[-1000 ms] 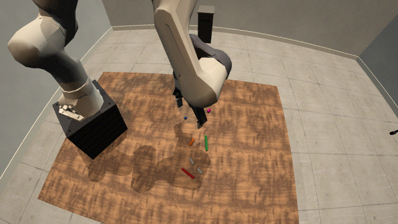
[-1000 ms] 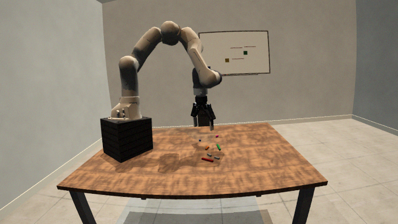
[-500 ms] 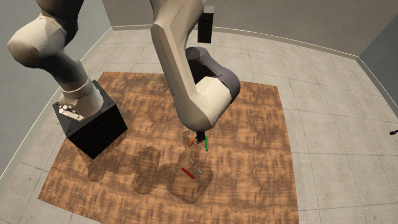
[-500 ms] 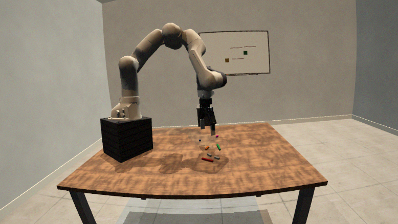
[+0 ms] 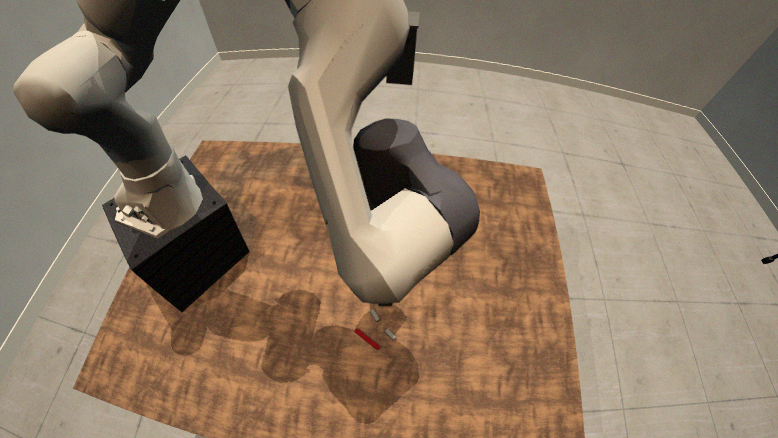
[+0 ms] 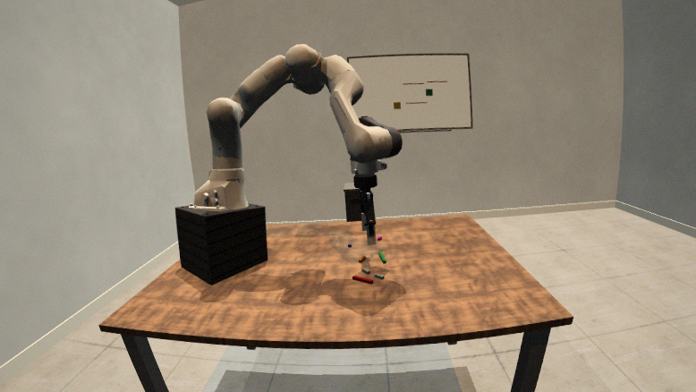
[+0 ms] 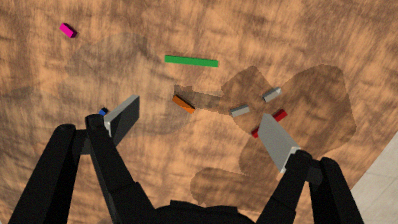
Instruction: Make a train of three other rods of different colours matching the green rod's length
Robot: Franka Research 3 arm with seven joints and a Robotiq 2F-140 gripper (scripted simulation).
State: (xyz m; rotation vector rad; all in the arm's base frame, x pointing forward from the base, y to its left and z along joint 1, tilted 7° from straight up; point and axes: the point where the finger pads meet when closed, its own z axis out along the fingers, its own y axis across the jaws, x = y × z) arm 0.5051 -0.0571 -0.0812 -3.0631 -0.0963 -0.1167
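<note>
I hold the open, empty gripper low over the rods

Its jaws stand wide apart with nothing between them; the orange rod lies on the table almost midway between the fingertips, its long axis slanted; the green rod lies beyond it; the blue rod is beside one pad; I judge orange is nearest to take, and the jaws must close across its short side.

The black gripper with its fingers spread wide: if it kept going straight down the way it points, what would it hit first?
Probably the small orange rod, lying roughly midway below the open black gripper; otherwise bare wooden table top. Depth is hard to judge.
</note>
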